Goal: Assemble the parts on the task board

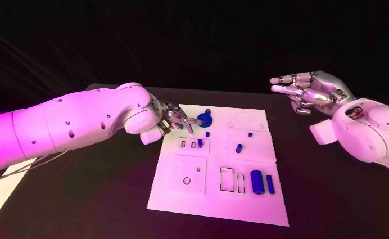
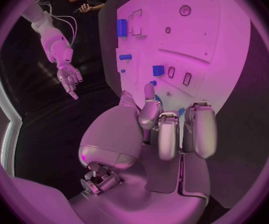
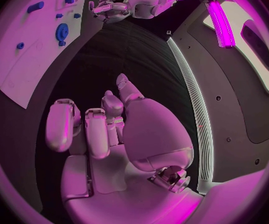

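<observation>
1. Left robot hand [image 1: 172,120] sits at the task board's [image 1: 212,202] far-left corner, fingers curled; whether it grips anything, cannot tell.
2. Blue gear [image 1: 204,119] lies on the board just beside those fingertips, toward the robot's right. Left arm is clearly nearer.
3. Right robot hand [image 1: 308,93] hangs nearly shut, well apart, off the board over the table [image 1: 81,205].
4. Two blue cylinders [image 1: 261,181] lie at the near edge, long axes running near-to-far, beside empty rectangular slots [image 1: 233,180].
</observation>
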